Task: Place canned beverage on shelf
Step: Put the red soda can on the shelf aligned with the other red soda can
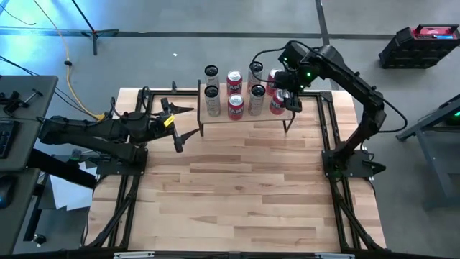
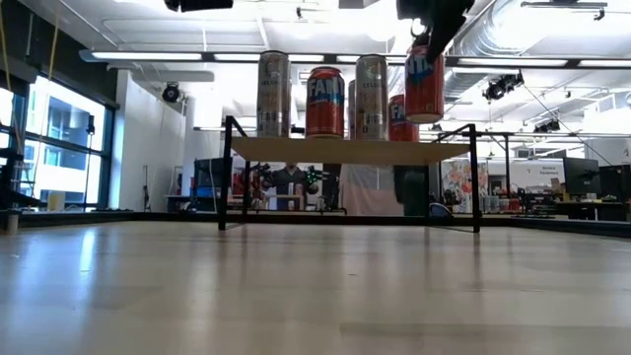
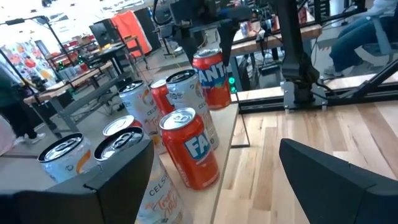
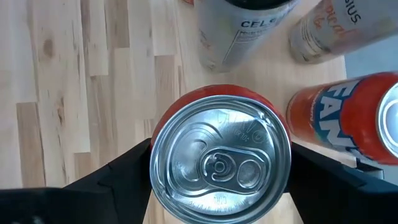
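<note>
Step in hand: the placing itself, near its end. Right tool (image 1: 282, 92) is over the right end of the shelf (image 1: 244, 117), clamped on a red Fanta can (image 4: 221, 152) w/ one finger on each side of the can body, seen straight down onto the lid in the right wrist view. In the low view that can (image 2: 425, 87) hangs upright under the tool, its base a bit above the plank top, so judged not yet set down. Can't tell from above exactly which spot on the plank is under it; it looks like the front right corner, just beside another red can (image 1: 274, 78) behind it.

Already standing on the shelf: two rows of cans, silver Celsius cans (image 1: 212, 100) and red Fanta cans (image 1: 235, 106) mixed. Right end is the free spot.

Left tool (image 1: 180, 124) waits high over the surface (image 1: 237, 194), left of the shelf, fingers apart, nothing betw. them. Its wrist view looks along the rows of cans.

Next move, as I judge it: lower the can straight down till the base sits flat on the plank, then spread the fingers and lift clear vertically. Needs care b/c neighbours are close: a silver can (image 4: 249, 28) and a red one (image 4: 348, 118) sit just beside the held can, so any sideways drift on release could knock them. Also the plank edge is near; the can must land fully on wood, not half off.
</note>
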Controlling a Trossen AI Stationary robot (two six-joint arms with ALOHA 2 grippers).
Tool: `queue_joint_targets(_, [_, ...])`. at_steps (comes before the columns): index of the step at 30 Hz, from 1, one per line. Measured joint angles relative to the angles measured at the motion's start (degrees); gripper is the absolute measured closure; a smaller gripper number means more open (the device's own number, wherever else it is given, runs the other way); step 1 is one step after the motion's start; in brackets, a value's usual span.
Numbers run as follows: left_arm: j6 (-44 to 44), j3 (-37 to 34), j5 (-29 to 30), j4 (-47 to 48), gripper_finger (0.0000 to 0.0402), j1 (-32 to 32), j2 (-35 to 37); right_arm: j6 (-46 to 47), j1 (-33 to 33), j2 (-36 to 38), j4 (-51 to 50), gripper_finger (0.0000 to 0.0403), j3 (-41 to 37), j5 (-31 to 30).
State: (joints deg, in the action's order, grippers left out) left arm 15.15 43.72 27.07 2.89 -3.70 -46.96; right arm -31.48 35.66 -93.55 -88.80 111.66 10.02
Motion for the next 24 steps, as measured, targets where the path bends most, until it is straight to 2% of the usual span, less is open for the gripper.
queue_joint_targets(24, [0.1, 0.0, 0.1, 2.0, 0.0061, 0.0, 2.0, 3.0, 2.0, 0.1, -1.1, 0.0107, 0.0, -0.4])
